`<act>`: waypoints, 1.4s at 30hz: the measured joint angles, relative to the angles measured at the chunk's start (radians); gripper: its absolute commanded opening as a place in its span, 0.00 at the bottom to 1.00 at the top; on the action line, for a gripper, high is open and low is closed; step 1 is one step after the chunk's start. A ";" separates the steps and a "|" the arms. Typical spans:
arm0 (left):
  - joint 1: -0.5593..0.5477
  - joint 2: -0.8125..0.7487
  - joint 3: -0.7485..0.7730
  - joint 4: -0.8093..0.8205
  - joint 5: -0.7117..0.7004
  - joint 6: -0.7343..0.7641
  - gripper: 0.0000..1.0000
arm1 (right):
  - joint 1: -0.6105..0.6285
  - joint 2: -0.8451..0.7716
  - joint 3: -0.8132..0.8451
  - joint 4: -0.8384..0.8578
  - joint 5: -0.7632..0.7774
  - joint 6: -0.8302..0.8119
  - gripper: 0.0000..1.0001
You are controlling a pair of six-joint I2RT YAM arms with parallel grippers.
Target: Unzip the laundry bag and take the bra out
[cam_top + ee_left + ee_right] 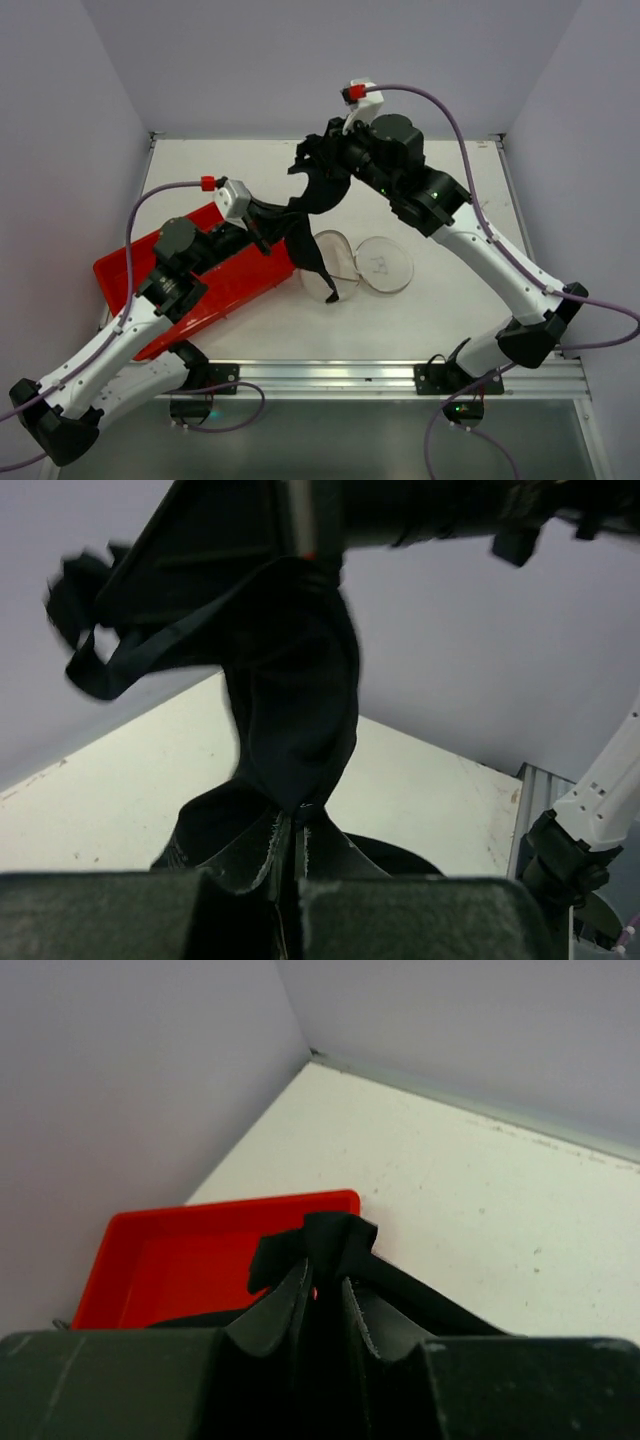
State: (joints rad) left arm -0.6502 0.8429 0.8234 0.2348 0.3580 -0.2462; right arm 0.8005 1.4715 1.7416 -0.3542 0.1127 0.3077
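The bra, a black garment, hangs in the air, stretched between both grippers, one strap dangling down toward the table. My left gripper is shut on its lower part; in the left wrist view the fabric rises out of the pinched fingertips. My right gripper holds the upper end; its jaws stand slightly apart with bunched black fabric between them. The laundry bag, white translucent mesh, lies open on the table below, its round flap lid folded out to the right.
A red rectangular tray lies on the table's left side, under my left arm, and shows behind the right fingers. White walls close in the table at the back and on both sides.
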 measured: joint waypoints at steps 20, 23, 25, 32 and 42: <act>0.000 0.025 0.219 -0.564 -0.860 0.030 0.00 | -0.033 -0.068 -0.066 -0.133 -0.078 -0.021 0.67; 0.000 0.019 0.231 -0.587 -0.986 0.065 0.00 | -0.033 -0.151 -0.110 -0.132 -0.074 -0.021 0.68; 0.000 -0.003 0.203 -0.581 -1.070 0.087 0.00 | -0.033 -0.201 -0.139 -0.134 -0.074 -0.021 0.68; 0.030 -0.043 0.026 -0.578 -1.262 0.077 0.00 | -0.033 -0.325 -0.246 -0.132 -0.080 -0.021 0.68; 0.232 -0.027 -0.121 -0.541 -1.412 0.058 0.00 | -0.033 -0.455 -0.418 -0.137 -0.132 -0.033 0.69</act>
State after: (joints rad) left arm -0.4187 0.8158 0.7025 -0.3058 -1.0542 -0.1886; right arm 0.7673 1.0161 1.3231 -0.4908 -0.0189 0.2749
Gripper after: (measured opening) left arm 0.012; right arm 0.688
